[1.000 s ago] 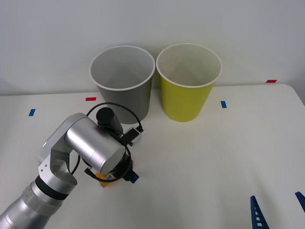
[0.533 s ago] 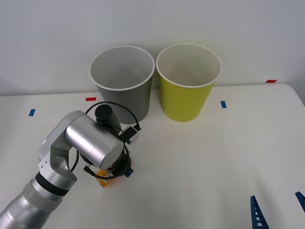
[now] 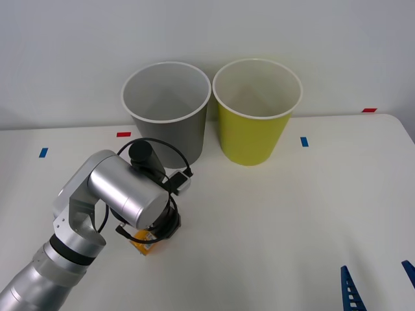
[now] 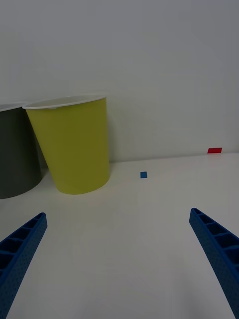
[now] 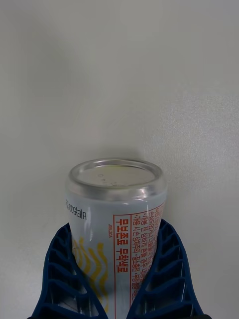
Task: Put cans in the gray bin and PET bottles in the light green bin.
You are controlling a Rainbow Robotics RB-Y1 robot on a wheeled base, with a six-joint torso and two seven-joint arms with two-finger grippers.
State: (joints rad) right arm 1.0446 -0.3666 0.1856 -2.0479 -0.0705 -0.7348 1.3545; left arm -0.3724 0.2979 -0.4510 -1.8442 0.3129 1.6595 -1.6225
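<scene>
The left gripper (image 5: 119, 279) is clamped on a can (image 5: 115, 219), its 2 blue ribbed fingers (image 5: 67, 279) pressed against the can's sides so that they bow around it. In the left wrist view the can has a silvery metal end with a raised rim, a pale body with yellow wavy lines and a panel of red print. The white table (image 5: 119, 75) lies just behind the can.

In the front view the left arm (image 3: 120, 194) reaches down to the table's near left part, and its silver wrist covers most of the can, of which a small yellow-orange patch (image 3: 145, 243) shows below the wrist, low at the table surface. Whether the can rests on the table or is held just off it cannot be told. Black cables loop around the wrist.

Beyond the arm, at the far edge of the table, stands the gray bin (image 3: 170, 110), upright, with a white rim and a pale inside. Just beside it, to its right, stands the light green bin (image 3: 254, 126), also upright, of equal size. The 2 bins are close together, near touching at their rims.

Small blue (image 3: 303, 141) and red (image 3: 123, 135) tape marks lie on the table.

The right gripper (image 4: 119, 259) waits well above the table's near right corner, its 2 blue fingers spread wide apart and holding nothing; the light green bin (image 4: 74, 144) stands ahead of it.
</scene>
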